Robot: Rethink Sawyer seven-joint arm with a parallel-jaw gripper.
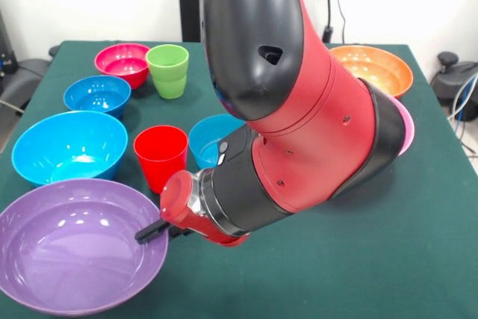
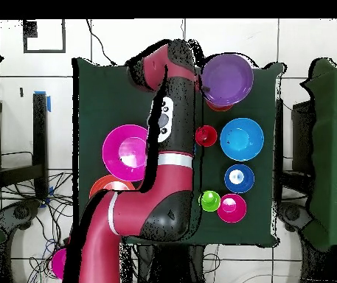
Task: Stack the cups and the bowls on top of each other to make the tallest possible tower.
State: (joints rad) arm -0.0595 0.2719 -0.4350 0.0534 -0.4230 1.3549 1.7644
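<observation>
No readable writing shows; two cups, red (image 1: 160, 155) and green (image 1: 168, 69), stand among perhaps seven bowls on the bench (image 1: 358, 259), the fingers' (image 1: 153, 231) spread indiscernible.

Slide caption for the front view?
Robot hand at the purple bowl's rim, red cup behind, other bowls unstacked.

Red cup (image 1: 160, 154) just beside purple bowl (image 1: 75, 252)

Cup (image 1: 160, 155) between two bowls (image 1: 71, 145) (image 1: 211, 140); widest bowl (image 1: 75, 248) in front
</observation>
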